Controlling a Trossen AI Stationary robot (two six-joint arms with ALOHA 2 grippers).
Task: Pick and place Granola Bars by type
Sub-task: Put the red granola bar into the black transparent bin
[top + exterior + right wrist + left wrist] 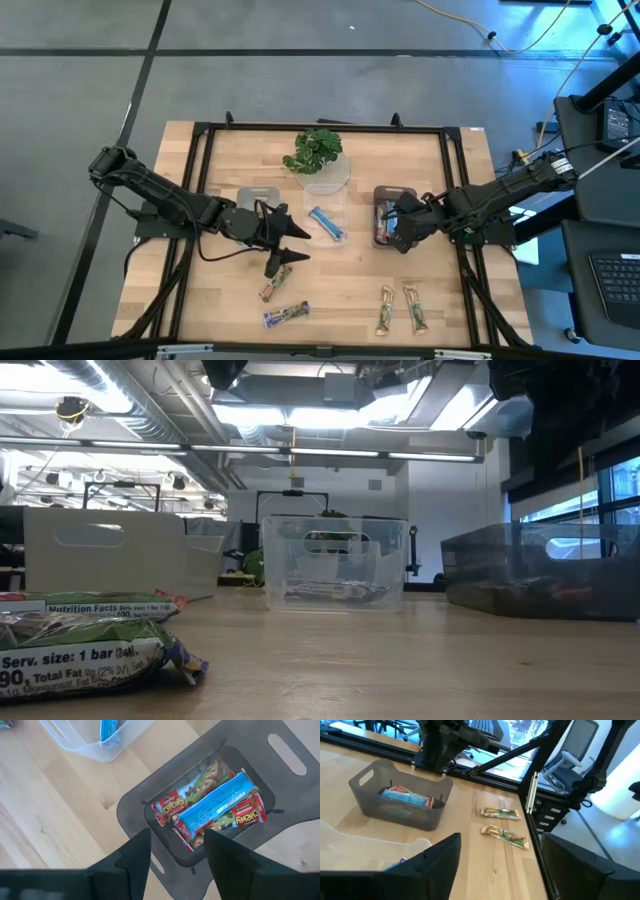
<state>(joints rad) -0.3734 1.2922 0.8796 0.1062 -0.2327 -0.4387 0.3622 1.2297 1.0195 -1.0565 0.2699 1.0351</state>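
Right gripper (172, 852) hovers over dark bin (140, 805) at right-centre of high view, fingers apart, nothing between them; bin holds red-green bars (170, 805) with blue bar (215, 802) across top, likely same type turned back side up, so rightly sorted

Left gripper (285, 240) at centre-left of high view above table (450, 290), fingers spread, empty, over loose bar (274, 284)

Clear bin (335, 215) mid-frame holds blue bar (327, 223)

Unsorted on table: purple bar (286, 314), green-brown pair (400, 308) along lower edge

Third bin (255, 197) partly hidden by left arm; contents unseen

Low view: arms barely shown
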